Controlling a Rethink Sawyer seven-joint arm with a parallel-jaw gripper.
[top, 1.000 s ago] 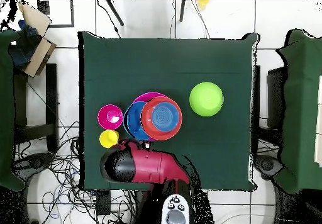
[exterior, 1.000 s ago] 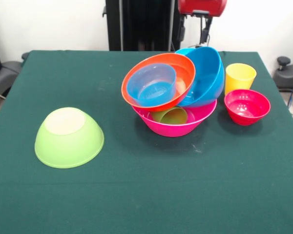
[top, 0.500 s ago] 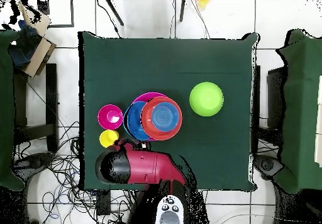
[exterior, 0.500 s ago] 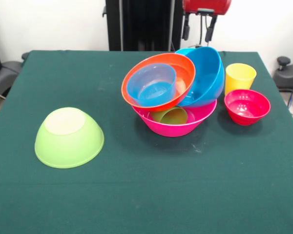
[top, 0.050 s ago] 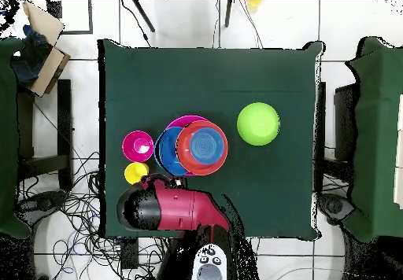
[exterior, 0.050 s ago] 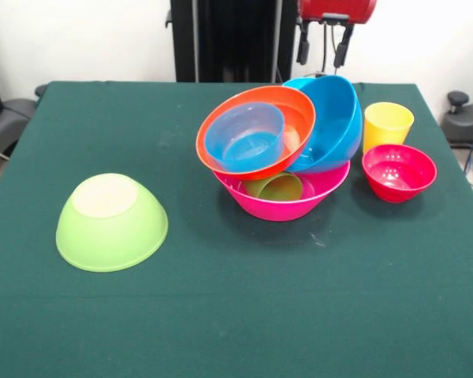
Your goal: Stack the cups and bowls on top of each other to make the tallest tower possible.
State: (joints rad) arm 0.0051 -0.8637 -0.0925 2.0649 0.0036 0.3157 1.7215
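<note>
Gripper [exterior, 0.050 s ago: 323, 46]: raised at the table's back edge, fingers apart, holding nothing; directly below it, a leaning pile: magenta bowl [exterior, 0.050 s ago: 288, 203] at the base with olive cup [exterior, 0.050 s ago: 274, 187] inside, blue bowl [exterior, 0.050 s ago: 331, 120] and orange bowl [exterior, 0.050 s ago: 288, 118] tilted on top, clear blue cup [exterior, 0.050 s ago: 246, 135] in the orange; yellow cup [exterior, 0.050 s ago: 388, 124] and crimson bowl [exterior, 0.050 s ago: 399, 171] just beside, untouched; lime bowl [exterior, 0.050 s ago: 110, 222] upturned, well apart. Step: between placements; next likely a descent onto a loose piece, set gently on the shaky pile.

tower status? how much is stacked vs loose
Partly done: the orange bowl holding the blue cup and the blue bowl lean tilted in the magenta bowl, olive cup inside. Nothing in hand: the pincer hangs open above. Left: yellow cup, crimson bowl and upturned lime bowl, loose on the table.
</note>
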